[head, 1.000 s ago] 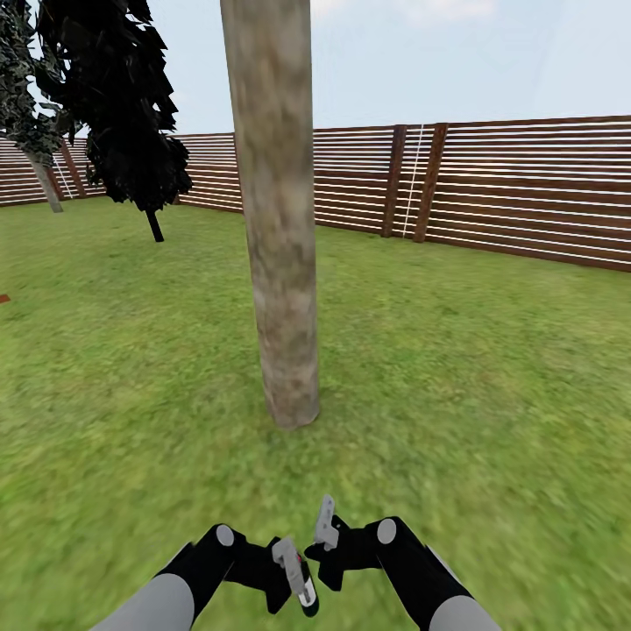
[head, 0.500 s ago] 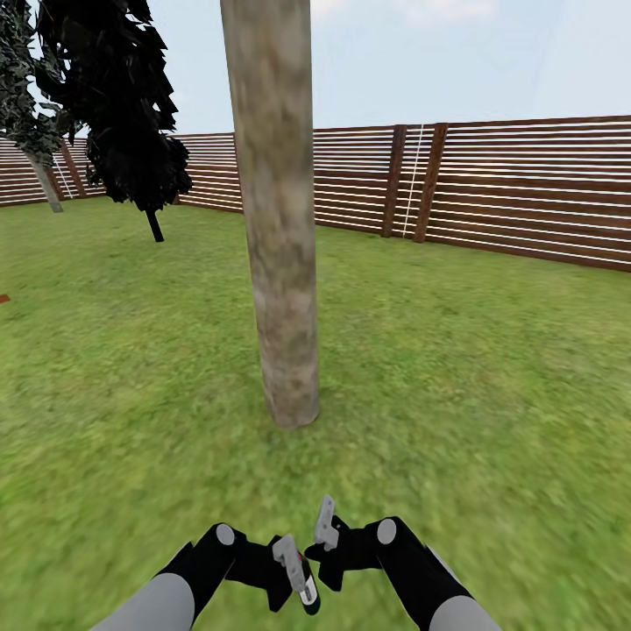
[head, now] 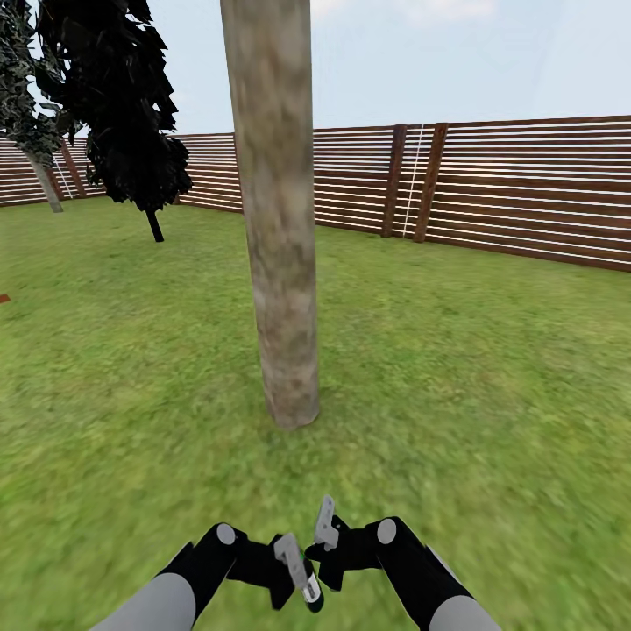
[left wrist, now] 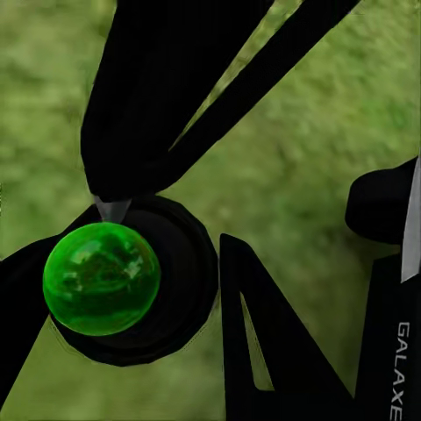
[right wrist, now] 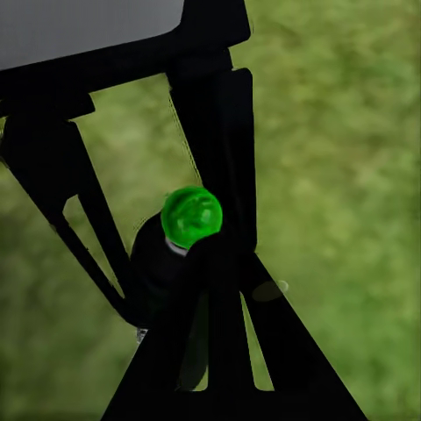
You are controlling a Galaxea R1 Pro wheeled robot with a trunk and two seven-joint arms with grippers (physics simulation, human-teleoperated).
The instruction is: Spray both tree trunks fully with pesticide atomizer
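At 6 o'clock the atomizer (head: 308, 585) is gripped in the left hand (head: 296, 570), the right hand (head: 324, 526) seemingly empty, its opening unclear; the trunk (head: 280, 263) at 12 looks unsprayed.

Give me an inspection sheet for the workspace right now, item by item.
Surface: green lawn, no paving in sight.
Job's things: trunk stands upright straight ahead of the arms, pale and mottled; atomizer low between the arms, a dark bottle with a green ball showing at its end in the left wrist view.
Clutter: nothing seen.
Grippers: left gripper shut on the atomizer; right gripper beside it, whether open or shut cannot be told.
Cables: nothing seen.
Surroundings: slat fence along the back, black tree at far left, pale sky above.
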